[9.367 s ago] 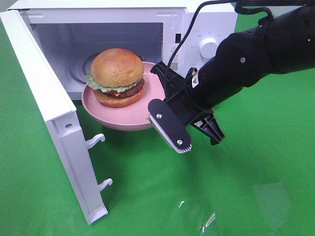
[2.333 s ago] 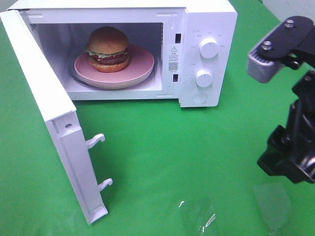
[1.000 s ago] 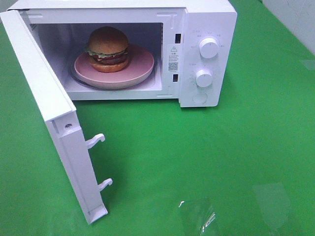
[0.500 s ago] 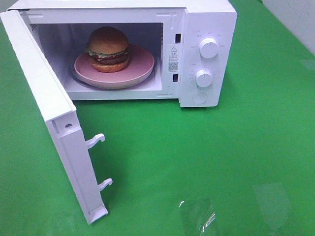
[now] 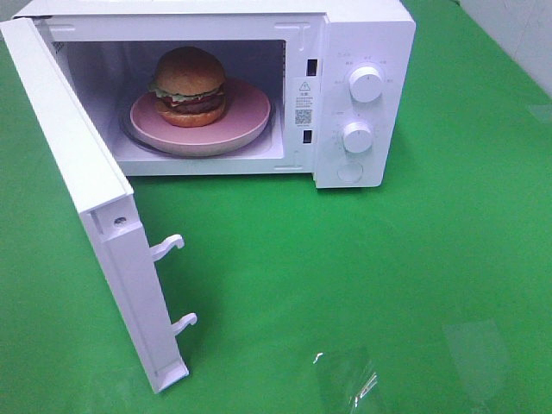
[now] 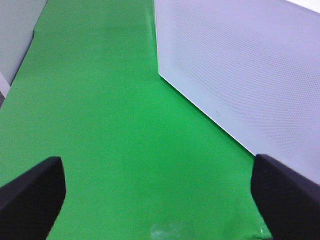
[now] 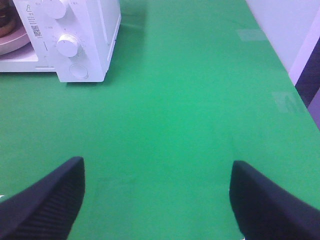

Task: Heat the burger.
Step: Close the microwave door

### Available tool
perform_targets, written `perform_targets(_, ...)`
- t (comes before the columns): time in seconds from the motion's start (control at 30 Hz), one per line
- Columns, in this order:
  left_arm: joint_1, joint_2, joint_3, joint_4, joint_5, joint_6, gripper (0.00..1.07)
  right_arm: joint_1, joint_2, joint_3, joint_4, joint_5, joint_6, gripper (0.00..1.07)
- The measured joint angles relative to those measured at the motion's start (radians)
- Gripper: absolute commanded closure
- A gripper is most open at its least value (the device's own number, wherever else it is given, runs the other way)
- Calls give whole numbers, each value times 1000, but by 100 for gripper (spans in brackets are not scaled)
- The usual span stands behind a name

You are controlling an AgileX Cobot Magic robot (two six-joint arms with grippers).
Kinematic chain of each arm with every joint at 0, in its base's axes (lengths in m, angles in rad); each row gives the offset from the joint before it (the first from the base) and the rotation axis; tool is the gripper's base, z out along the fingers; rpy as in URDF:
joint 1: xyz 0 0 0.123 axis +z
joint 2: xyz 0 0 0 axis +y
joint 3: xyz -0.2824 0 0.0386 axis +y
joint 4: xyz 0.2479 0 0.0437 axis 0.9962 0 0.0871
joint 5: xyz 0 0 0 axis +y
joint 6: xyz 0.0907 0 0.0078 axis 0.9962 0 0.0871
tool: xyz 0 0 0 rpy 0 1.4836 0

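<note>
The burger (image 5: 190, 86), with a golden-brown bun, lettuce and dark patty, sits on a pink round plate (image 5: 246, 121) inside the white microwave (image 5: 362, 34). The microwave door (image 5: 95, 207) stands wide open to the left. Neither arm shows in the exterior view. In the left wrist view my left gripper (image 6: 157, 200) is open over green cloth, next to the outer face of the door (image 6: 240, 75). In the right wrist view my right gripper (image 7: 157, 200) is open, well away from the microwave's control panel (image 7: 75, 45); a sliver of the plate (image 7: 12, 42) shows there.
Two white dials (image 5: 366, 84) and a round button (image 5: 350, 172) are on the microwave's right panel. Green cloth (image 5: 345, 276) covers the table. Two door latch hooks (image 5: 168, 246) stick out from the door edge. A pale wall (image 7: 280, 25) borders the table's right side.
The right arm, seen at the right edge 2.3 s ago, has left the exterior view. Before that it set the plate with the burger into the microwave. The right arm has also risen and opened its gripper.
</note>
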Motion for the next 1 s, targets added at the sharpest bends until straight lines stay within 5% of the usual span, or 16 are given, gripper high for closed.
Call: perform_targets(1.0, 0, 0, 0, 0, 0, 0, 14, 0, 0, 0, 2, 0, 0, 31)
